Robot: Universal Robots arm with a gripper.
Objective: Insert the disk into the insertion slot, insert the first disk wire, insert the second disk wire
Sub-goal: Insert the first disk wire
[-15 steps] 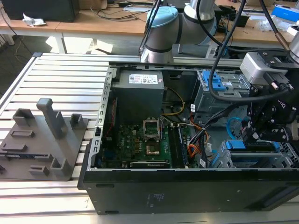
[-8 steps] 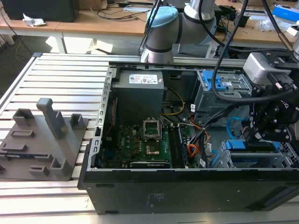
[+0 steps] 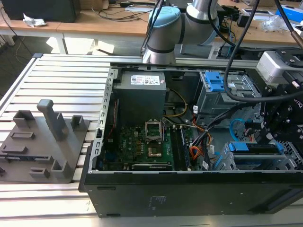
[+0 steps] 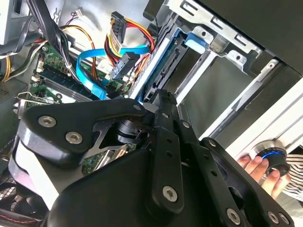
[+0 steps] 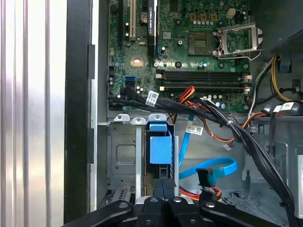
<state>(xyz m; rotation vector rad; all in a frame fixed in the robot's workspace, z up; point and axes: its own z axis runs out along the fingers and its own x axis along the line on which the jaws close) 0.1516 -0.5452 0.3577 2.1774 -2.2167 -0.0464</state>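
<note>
The disk point(image 5: 160, 147), in a blue carrier, stands in the insertion slot point(image 5: 120, 156), a silver cage at the exterior view's lower right point(image 3: 232, 163). My gripper point(image 5: 164, 183) is shut, its black tips right at the disk's outer edge. In the second wrist view the gripper point(image 4: 161, 97) meets the disk point(image 4: 163, 66) between blue rails. The second disk wire point(image 5: 215, 166), a light-blue loop ending in a dark plug, lies loose beside the cage. The first disk wire point(image 4: 130, 40), orange-red with a dark plug, hangs free next to the light-blue cable point(image 4: 87, 71).
A black wire bundle point(image 5: 227, 123) crosses above the cage. The motherboard point(image 3: 147, 142), power supply point(image 3: 142, 94) and a darker cage with a blue clip point(image 3: 218, 82) fill the case. A grey fixture point(image 3: 42, 142) stands on the slatted table. A hand point(image 4: 258, 165) rests on a knob.
</note>
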